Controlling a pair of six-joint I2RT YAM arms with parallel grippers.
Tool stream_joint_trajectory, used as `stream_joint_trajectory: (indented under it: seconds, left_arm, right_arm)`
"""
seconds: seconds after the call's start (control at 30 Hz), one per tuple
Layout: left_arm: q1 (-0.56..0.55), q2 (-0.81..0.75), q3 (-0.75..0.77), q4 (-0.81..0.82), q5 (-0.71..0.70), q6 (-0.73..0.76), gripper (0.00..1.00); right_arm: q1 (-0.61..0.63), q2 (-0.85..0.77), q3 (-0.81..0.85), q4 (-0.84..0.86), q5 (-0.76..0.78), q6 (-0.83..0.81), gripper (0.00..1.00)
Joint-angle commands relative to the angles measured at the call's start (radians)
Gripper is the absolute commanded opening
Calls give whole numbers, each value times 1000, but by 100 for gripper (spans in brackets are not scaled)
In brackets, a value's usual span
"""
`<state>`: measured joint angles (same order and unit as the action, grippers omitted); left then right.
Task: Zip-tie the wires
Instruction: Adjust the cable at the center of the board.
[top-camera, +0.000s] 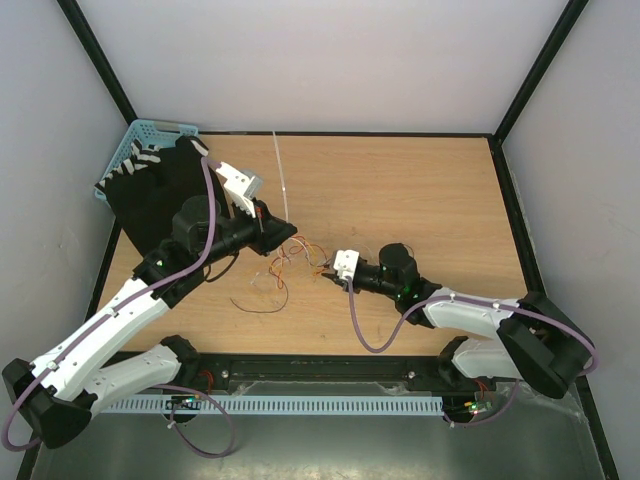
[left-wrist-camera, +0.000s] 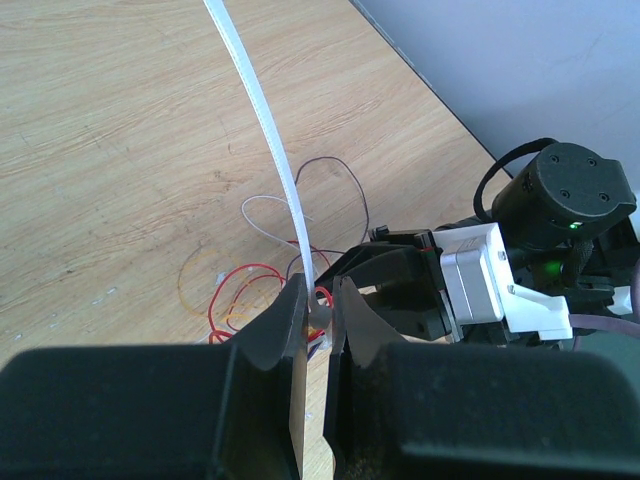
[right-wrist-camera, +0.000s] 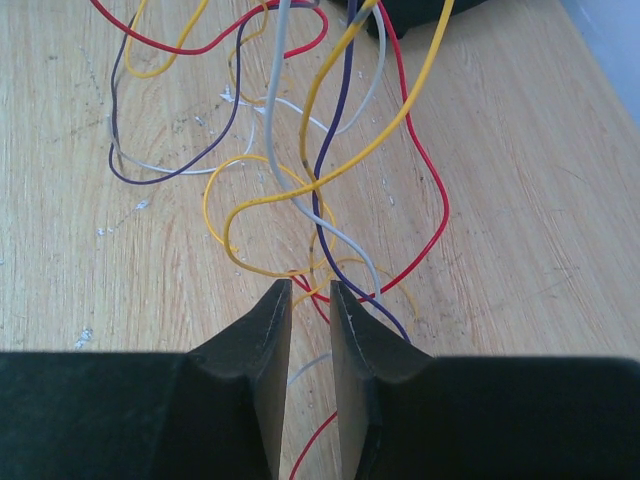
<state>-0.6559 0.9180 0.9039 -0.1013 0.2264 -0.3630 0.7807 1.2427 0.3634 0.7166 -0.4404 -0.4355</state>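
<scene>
Top external view, largest first: boxed in by pale walls (top-camera: 330, 60) at the rear and both sides, with black frame posts (top-camera: 95, 55) at the corners. Filling the middle of the frame, a wooden surface (top-camera: 430, 200), edged along the bottom by a black rail (top-camera: 330, 368) and a white slotted cable duct (top-camera: 280, 405). Reaching in from lower left, the left arm (top-camera: 110, 320), white and black. From lower right, the right arm (top-camera: 470, 312), with a purple cable (top-camera: 353, 318) looped off it. Tucked into the upper-left corner of the surface, a blue slotted basket (top-camera: 140, 135), partly behind a black object (top-camera: 150, 195) of unclear kind.

Next in size, a white zip tie (top-camera: 281, 180), running from the upper middle of the surface down to the left jaws. In the left wrist view, rising from between those jaws toward the top of the frame. Left jaws clenched on its lower end, a red strand looped right at the pinch.

Smallest, the wires (right-wrist-camera: 315, 188): thin curly strands in red, yellow, dark purple-brown and pale grey. Tangled at the centre of the top view between the two sets of jaws, with loose loops trailing toward lower left on the surface. In the right wrist view, fanning from the top of the frame down to the tips of the right jaws at lower centre, with a grey and a red strand visible beyond them through the narrow gap there. Neither strand is pinched.
</scene>
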Motion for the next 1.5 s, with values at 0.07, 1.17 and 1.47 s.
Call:
stream_joint_trajectory:
  seconds: [0.07, 1.17, 1.47]
  left_arm:
    - [6, -11, 23, 3, -8, 9, 2]
    - [6, -15, 30, 6, 25, -19, 3]
    - [6, -16, 44, 6, 41, -27, 3]
  right_arm:
    - [8, -32, 6, 16, 13, -22, 32]
    - [36, 41, 64, 38, 27, -56, 35]
    - [44, 79, 65, 72, 43, -47, 33]
